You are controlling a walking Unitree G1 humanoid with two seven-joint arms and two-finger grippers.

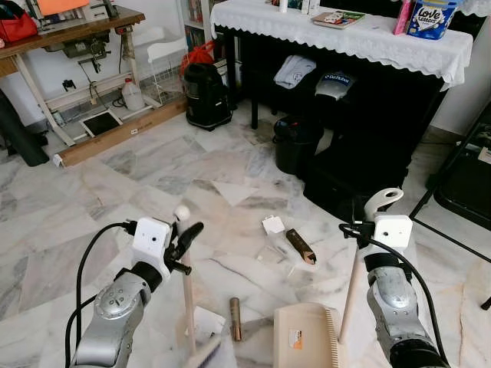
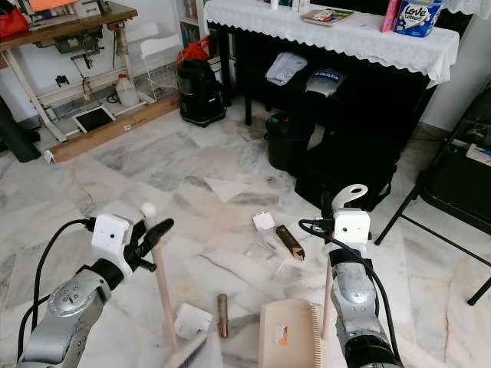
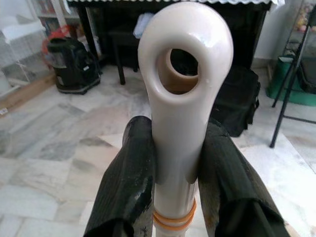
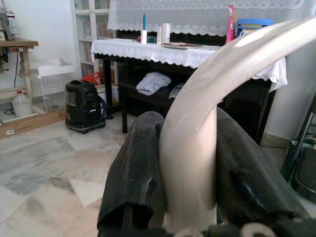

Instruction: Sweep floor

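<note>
My left gripper (image 1: 186,234) is shut on the beige broom handle (image 1: 188,295), just below its looped top (image 3: 185,74). The broom's bristles (image 1: 207,354) rest on the floor at the bottom edge. My right gripper (image 1: 359,230) is shut on the dustpan's long handle (image 1: 349,299), under its hooked end (image 1: 382,201). The beige dustpan (image 1: 307,337) stands on the floor between my arms. Litter lies in front of it: a white scrap (image 1: 272,225), a clear wrapper (image 1: 276,250), a brown bar (image 1: 301,245), a brown tube (image 1: 235,318) and a white paper (image 1: 205,322).
Ahead stands a black table with a white lace cloth (image 1: 345,34), with a black bin (image 1: 295,142) and a black bag (image 1: 345,180) at its foot. A black vacuum (image 1: 205,93) is further left, a sewing table (image 1: 69,34) at far left, a folding chair (image 1: 460,184) on the right.
</note>
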